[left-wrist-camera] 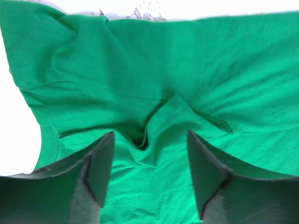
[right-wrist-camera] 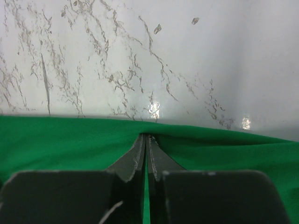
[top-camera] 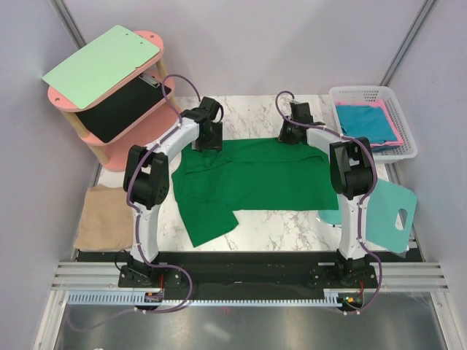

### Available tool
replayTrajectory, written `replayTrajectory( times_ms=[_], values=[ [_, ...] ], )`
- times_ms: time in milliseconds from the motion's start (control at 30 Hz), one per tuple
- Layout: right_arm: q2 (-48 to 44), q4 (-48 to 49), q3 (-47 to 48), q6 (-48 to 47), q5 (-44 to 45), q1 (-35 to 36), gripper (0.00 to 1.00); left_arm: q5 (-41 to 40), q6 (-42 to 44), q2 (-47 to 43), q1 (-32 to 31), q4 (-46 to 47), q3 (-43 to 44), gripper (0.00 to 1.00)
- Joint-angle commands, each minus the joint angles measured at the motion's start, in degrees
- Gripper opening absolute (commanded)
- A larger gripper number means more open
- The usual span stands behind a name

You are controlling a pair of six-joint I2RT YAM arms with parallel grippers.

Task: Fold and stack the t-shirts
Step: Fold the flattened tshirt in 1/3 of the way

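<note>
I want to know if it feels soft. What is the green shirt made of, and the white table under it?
The green shirt looks like soft knit cloth, maybe cotton, with a dull finish: it wrinkles and bunches into folds. The table looks like white marble or a marble-look top, smooth and shiny: grey veins run through it and lights glint on it.
</note>
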Motion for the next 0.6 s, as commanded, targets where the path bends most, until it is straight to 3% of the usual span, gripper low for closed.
replayTrajectory(
  times_ms=[0,100,300,400,500,567],
  values=[
    [2.2,-6.9,-2.1,-1.0,2.9,-1.0,0.09,1.9,0.9,-0.2,-0.3,-0.1,-0.1,0.65],
    [2.2,-6.9,-2.2,-1.0,2.9,-1.0,0.09,2.4,0.5,-0.1,-0.3,0.1,-1.6,0.54],
    [2.1,-6.8,-2.3,-1.0,2.9,-1.1,0.09,1.6,0.6,1.3,-0.2,0.2,-2.7,0.54],
    [2.1,-7.0,-2.4,-1.1,2.9,-1.1,0.09,1.8,0.7,1.9,-0.2,0.3,-2.5,0.48],
    [2.1,-6.9,-2.4,-1.1,3.0,-1.0,0.09,1.4,1.0,2.5,-0.2,0.3,-2.4,0.35],
    [2.1,-7.0,-2.4,-1.1,3.0,-1.0,0.09,1.0,1.0,2.4,-0.2,0.5,-2.5,0.17]
  ],
)
